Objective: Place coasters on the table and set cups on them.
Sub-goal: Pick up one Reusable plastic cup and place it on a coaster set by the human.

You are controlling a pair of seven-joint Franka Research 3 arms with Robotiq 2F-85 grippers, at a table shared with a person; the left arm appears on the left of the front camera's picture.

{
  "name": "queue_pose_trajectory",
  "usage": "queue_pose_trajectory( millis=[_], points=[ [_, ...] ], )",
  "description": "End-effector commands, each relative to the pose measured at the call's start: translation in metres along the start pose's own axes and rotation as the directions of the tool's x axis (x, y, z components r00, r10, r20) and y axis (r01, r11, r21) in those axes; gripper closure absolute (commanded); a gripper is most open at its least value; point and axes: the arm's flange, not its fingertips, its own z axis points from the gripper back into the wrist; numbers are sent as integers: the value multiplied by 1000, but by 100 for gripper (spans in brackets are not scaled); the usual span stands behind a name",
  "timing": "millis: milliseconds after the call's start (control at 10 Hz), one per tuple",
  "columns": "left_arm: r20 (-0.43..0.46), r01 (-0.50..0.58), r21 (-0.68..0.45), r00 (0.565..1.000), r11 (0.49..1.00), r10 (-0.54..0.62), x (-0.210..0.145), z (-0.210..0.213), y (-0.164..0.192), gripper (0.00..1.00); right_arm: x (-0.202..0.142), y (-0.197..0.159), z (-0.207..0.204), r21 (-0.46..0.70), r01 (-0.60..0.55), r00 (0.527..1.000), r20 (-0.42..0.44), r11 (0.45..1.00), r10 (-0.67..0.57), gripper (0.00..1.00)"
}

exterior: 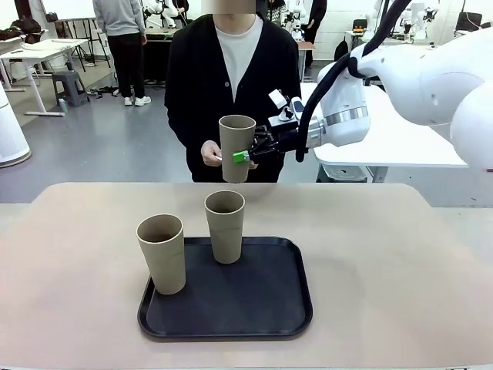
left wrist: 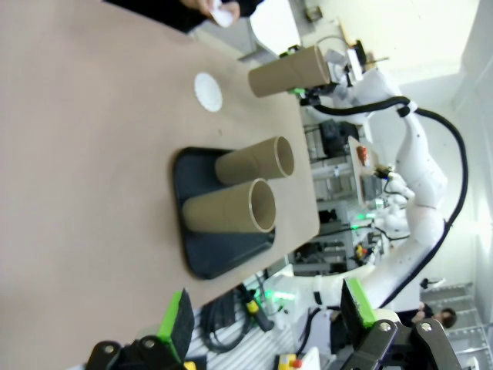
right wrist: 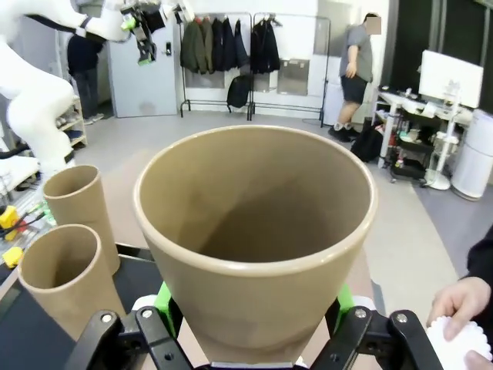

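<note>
Beige-tan tabletop (exterior: 385, 254) with rounded corners, carrying one black rounded-square tray (exterior: 269, 308). Tall tapered tan-brown cups, handleless: three. Two stand upright and apart on the tray, front-left (exterior: 162, 253) and rear-centre (exterior: 225, 226). The third cup (exterior: 236, 146) is clamped between the fingers of the right end effector (exterior: 241, 156), upright in the air near the far edge, partly covering the person's hand (exterior: 209, 153). Round white lacy paper coasters: one flat on the tabletop (left wrist: 208, 92) beyond the tray (uncovered); more white lacy paper in that hand, number unclear. Left end effector (left wrist: 268, 308): fingers apart, empty.
</note>
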Motion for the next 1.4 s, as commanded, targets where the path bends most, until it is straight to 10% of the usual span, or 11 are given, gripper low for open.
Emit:
queue_pose_trajectory(
  millis=[0, 1300],
  points=[
    [8, 21, -11, 1000, 1000, -21, 1, 1, 0, 0, -6, -18, -4, -7, -13, 1000, 9, 1000, 13, 15],
    [8, 21, -11, 1000, 1000, -21, 1, 1, 0, 0, -77, -29, -37, 22, 102, 993, -54, 995, -101, 15]
  ],
)
